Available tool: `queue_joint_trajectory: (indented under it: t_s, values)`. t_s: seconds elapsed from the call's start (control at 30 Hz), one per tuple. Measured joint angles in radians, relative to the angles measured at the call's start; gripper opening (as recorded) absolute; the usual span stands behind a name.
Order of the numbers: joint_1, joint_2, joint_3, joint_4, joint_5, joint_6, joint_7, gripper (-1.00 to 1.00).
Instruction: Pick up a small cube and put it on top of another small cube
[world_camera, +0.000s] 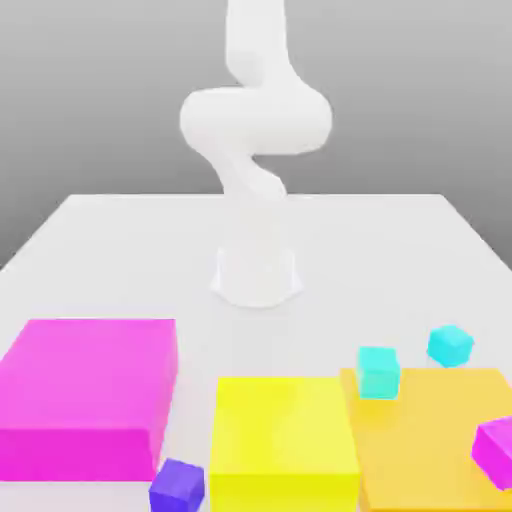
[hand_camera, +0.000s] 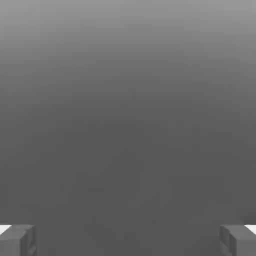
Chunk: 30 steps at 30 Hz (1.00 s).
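The claw is spread and empty, so the pick is yet to begin; next it should reach one small cyan cube, beside the orange block, near the other cyan cube.

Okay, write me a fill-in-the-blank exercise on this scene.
The yellow block stands between the magenta block and the ____ block.
The two small cubes of the same colour are ____.
The small cube between the magenta and yellow blocks is ____.
The gripper's jaws stand ____.

Missing words: orange; cyan; purple; open.
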Motion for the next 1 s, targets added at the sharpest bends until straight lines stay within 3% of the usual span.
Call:
queue_joint_trajectory:
  t_s: [0.5,0.7,0.93,0.97,1.0]
  values:
    - [0.468,0.533,0.141,-0.301,0.022,0.34,-0.682,0.0]
    - [0.633,0.744,0.231,-0.419,-0.037,0.473,-0.9,0.0]
    - [0.756,0.998,0.084,-0.396,-0.202,0.667,-0.826,0.0]
    - [0.775,1.023,0.063,-0.391,-0.211,0.688,-0.818,-1.0]
    - [0.775,1.023,0.063,-0.391,-0.211,0.688,-0.818,-1.0]
